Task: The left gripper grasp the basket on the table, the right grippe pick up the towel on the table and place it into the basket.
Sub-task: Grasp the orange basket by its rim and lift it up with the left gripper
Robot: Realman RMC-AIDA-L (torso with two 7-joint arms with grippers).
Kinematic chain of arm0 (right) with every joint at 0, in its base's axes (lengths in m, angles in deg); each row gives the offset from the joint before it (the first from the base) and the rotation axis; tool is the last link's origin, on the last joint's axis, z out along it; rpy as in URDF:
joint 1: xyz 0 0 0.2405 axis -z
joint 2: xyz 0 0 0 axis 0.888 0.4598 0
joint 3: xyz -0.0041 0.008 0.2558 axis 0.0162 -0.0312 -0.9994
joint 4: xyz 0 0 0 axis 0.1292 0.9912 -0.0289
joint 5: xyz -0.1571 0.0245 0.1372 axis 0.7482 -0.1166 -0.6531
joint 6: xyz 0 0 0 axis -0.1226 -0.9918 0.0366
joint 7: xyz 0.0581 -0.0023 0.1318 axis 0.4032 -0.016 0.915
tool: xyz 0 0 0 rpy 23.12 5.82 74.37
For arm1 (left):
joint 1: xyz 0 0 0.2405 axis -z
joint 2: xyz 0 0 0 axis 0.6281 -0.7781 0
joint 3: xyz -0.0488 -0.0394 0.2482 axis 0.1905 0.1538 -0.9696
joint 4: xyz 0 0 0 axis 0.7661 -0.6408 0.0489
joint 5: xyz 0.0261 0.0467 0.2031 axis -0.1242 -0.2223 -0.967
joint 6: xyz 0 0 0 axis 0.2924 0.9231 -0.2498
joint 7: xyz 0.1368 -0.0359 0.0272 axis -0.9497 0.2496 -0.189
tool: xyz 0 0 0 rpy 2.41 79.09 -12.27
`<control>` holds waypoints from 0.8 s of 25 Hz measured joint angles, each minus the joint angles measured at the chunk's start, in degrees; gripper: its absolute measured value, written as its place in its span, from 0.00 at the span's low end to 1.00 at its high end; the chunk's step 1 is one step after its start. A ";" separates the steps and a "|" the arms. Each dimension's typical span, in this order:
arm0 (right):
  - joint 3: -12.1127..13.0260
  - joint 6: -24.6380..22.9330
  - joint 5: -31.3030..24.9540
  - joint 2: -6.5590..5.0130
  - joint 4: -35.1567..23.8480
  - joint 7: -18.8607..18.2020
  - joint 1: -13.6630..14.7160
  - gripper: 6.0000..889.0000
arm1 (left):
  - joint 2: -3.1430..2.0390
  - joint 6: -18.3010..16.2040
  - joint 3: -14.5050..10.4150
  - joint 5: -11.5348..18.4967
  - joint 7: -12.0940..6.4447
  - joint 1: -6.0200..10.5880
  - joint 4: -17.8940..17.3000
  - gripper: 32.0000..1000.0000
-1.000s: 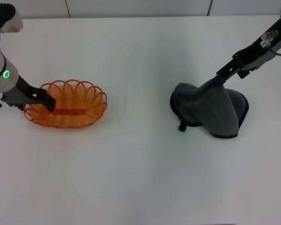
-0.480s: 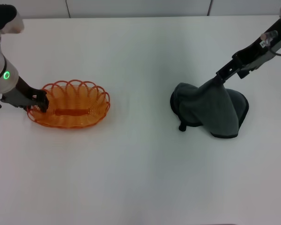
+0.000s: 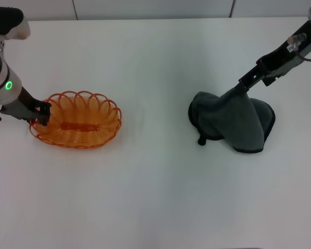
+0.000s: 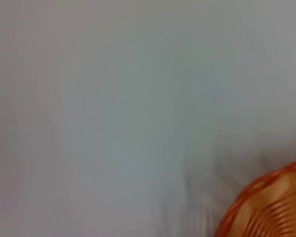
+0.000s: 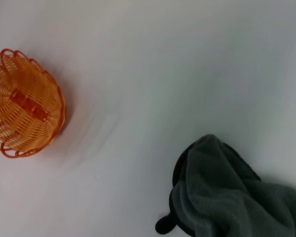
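Nearest on the plain white matte table (image 3: 155,197): nothing but bare surface in front.

Mid-depth, robot's left: small oval orange wire basket (image 3: 76,126) with scalloped looped rim, sitting flat. Left gripper (image 3: 40,113) has its black fingers part open at the rim at the basket's left end. The see-through wire looks light and a bit springy, so I'd expect it to slide or tip easily; a rim grip is the sensible hold.

Mid-depth, robot's right, well apart from the basket: dark grey-green soft towel (image 3: 230,122) with black stitched edging. It lies loosely heaped on the table, small black corner loop (image 3: 201,140) resting at the near-left edge. Right gripper (image 3: 242,86) is open above the towel, fingers apart with no cloth between them.

Handling judgement: the towel is limp and will drape and swing when lifted. A pinch on 1 raised fold is fine, but the trailing hem needs to clear the scalloped rim or it could snag a loop.

Farthest: table's back edge, nothing else of note.
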 joint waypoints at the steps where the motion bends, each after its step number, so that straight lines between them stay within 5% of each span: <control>1: 0.00 -0.01 0.00 0.00 0.00 0.00 0.00 0.97 | 0.00 0.05 0.00 0.00 0.00 0.01 0.00 0.25; 14: 0.00 -0.13 -0.13 0.00 0.00 0.00 0.31 0.97 | -0.33 2.14 0.40 0.63 -0.89 0.14 -0.59 0.20; 20: 0.00 -0.14 -0.12 0.00 0.00 0.00 0.48 0.97 | -1.87 4.49 0.91 5.76 -3.55 0.14 -0.75 0.17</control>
